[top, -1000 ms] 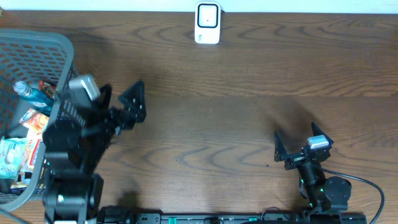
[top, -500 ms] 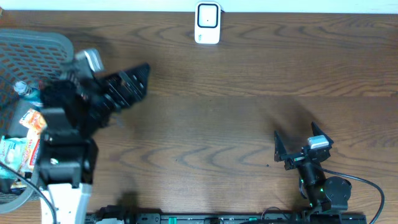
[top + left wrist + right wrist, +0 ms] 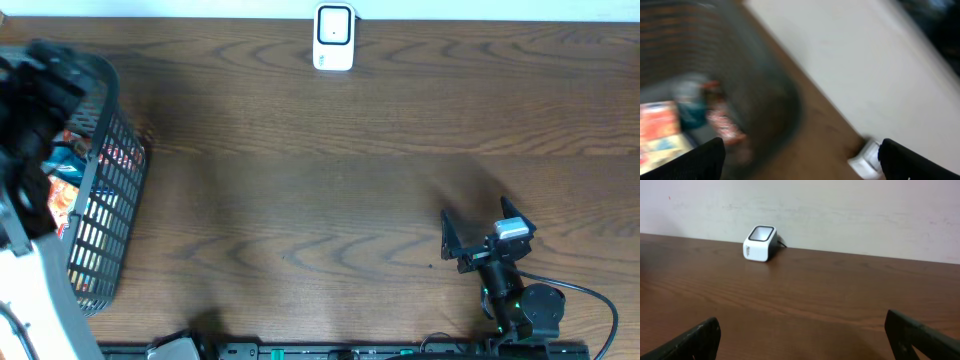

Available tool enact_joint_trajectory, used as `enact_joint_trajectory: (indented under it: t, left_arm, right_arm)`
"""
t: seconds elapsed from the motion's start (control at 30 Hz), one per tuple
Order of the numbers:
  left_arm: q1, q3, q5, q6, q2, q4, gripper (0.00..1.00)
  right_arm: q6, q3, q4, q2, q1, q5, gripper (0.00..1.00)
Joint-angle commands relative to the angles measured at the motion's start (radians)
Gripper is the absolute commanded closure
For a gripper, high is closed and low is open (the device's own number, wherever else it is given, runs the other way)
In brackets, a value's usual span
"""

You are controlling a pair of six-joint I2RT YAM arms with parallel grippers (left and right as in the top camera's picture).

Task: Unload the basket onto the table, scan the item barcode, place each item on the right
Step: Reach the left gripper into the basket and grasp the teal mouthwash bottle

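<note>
**A:** Where's the open room?

**B:** The table (image 3: 330, 170) is the big thing. Open brown wood runs across its whole middle, from the basket at the left edge to the right arm near the front. The far edge meets a pale wall (image 3: 840, 210), and a dark rail (image 3: 350, 351) lines the front edge.

**A:** And the surface?

**B:** Flat, with a strong wavy grain and some soft glare towards the back.

**A:** What crowds the left side?

**B:** A grey mesh basket (image 3: 105, 230), cut off by the picture's left edge. The left arm (image 3: 30, 100) is over it, dark and blurred, so the overhead view doesn't show the fingers. In the wrist view the left claw (image 3: 800, 162) stands wide, one fingertip in each lower corner with nothing between them. It is above the basket's rim.

**A:** The right side?

**B:** The right claw (image 3: 478, 232) is low over the front of the table, well apart from everything else. It is spread wide with nothing in it, and faces the back wall.

**A:** The scanner?

**B:** The scanner (image 3: 333, 38) is small and white. It sits at the middle of the far edge, just beside the wall, with open wood all round its front.

**A:** The item?

**B:** Coloured packets (image 3: 60, 190) lie inside the basket, seen through the mesh. I can't tell which one is for scanning.
</note>
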Motion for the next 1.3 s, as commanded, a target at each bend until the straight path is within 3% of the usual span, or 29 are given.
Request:
enact_joint_trajectory:
  t: [0.0, 0.27, 0.5, 1.27]
  left_arm:
    - [0.068, 0.006, -0.098, 0.047, 0.11, -0.027, 0.02]
    - [0.148, 0.004, -0.111, 0.094, 0.298, -0.056, 0.02]
    - [0.148, -0.007, -0.277, 0.104, 0.382, -0.071, 0.02]
    - [0.145, -0.014, -0.272, 0.098, 0.629, -0.003, 0.02]
  right_arm:
    - [0.017, -0.005, 0.001, -0.005, 0.008, 0.002, 0.01]
    - [0.017, -0.005, 0.001, -0.005, 0.008, 0.002, 0.01]
    - [0.017, -0.005, 0.001, -0.005, 0.008, 0.002, 0.01]
    - [0.017, -0.005, 0.001, -0.005, 0.008, 0.002, 0.01]
